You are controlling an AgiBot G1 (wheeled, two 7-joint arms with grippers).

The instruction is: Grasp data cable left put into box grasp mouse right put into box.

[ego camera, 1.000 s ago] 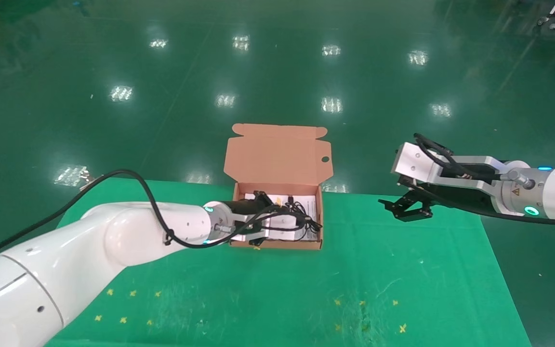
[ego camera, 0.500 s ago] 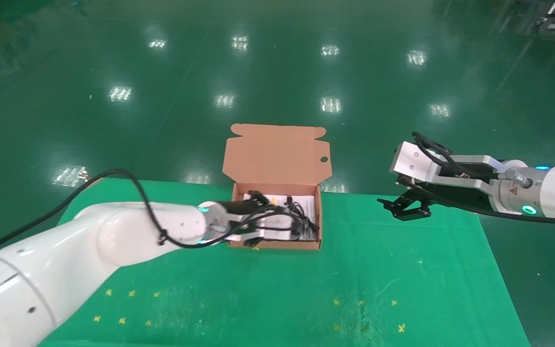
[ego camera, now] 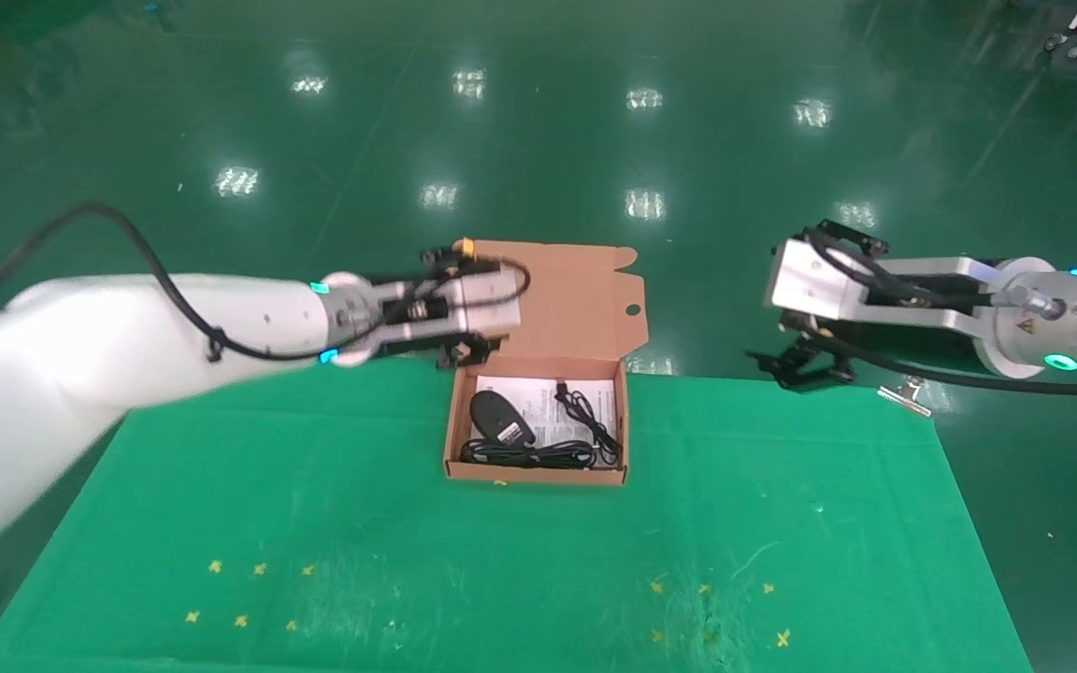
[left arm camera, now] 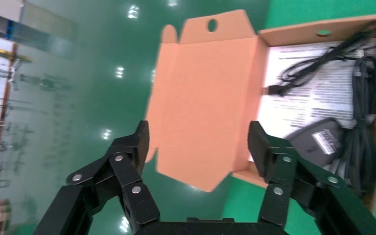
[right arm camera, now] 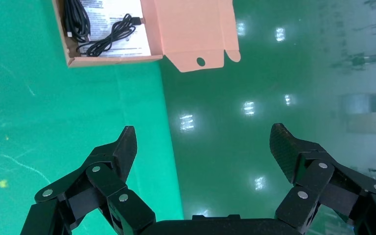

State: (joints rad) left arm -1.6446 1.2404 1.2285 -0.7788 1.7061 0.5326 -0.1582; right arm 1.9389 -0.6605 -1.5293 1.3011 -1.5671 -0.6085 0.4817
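The box (ego camera: 538,475) stands open at the middle back of the green table, lid (ego camera: 543,299) upright. On its white sheet lie the mouse (ego camera: 499,418), its thin cord (ego camera: 587,418), and the data cable (ego camera: 529,455) bundled along the front wall. My left gripper (ego camera: 468,353) hangs open and empty above the box's back left corner. In the left wrist view my left gripper (left arm camera: 198,139) faces the lid (left arm camera: 200,88), with the mouse (left arm camera: 320,139) and data cable (left arm camera: 367,142) beyond. My right gripper (ego camera: 805,371) is open and empty, raised over the table's far right edge.
The green cloth table (ego camera: 538,570) carries small yellow marks. A metal clip (ego camera: 903,394) sits at its far right edge. Glossy green floor lies beyond. The right wrist view shows my right gripper (right arm camera: 203,142) over the table edge, with the box (right arm camera: 112,59) far off.
My left gripper has lifted out of the box and drawn back and up to its back left corner, uncovering the mouse and data cable inside. The right gripper rose slightly.
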